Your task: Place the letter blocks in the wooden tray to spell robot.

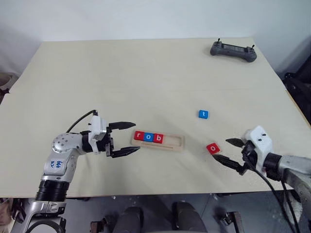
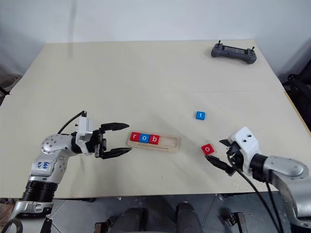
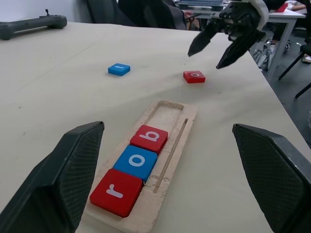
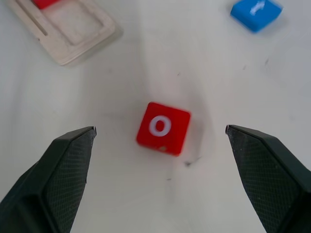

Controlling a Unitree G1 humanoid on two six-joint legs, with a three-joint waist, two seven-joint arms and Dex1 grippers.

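Left eye view: tray [image 1: 176, 144] sits lower centre of the worktop [image 1: 146, 77] with r, o, b filling its left end, so two slots remain; red o [image 1: 213, 148] lies loose right of it, blue t [image 1: 203, 114] above that. Right tool [image 1: 229, 152] at lower right is wide open, empty, angled down toward the o, likely lining up a pick. Left tool [image 1: 123, 139] is level, open, pointing at the tray's left end.

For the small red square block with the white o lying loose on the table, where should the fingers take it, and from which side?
Probably from above, by two opposite side edges: the red o block lies flat and alone on the beige table, turned slightly askew, so the wrist should rotate to match. The open right gripper sits beside it; the wooden tray is apart and would not obstruct.
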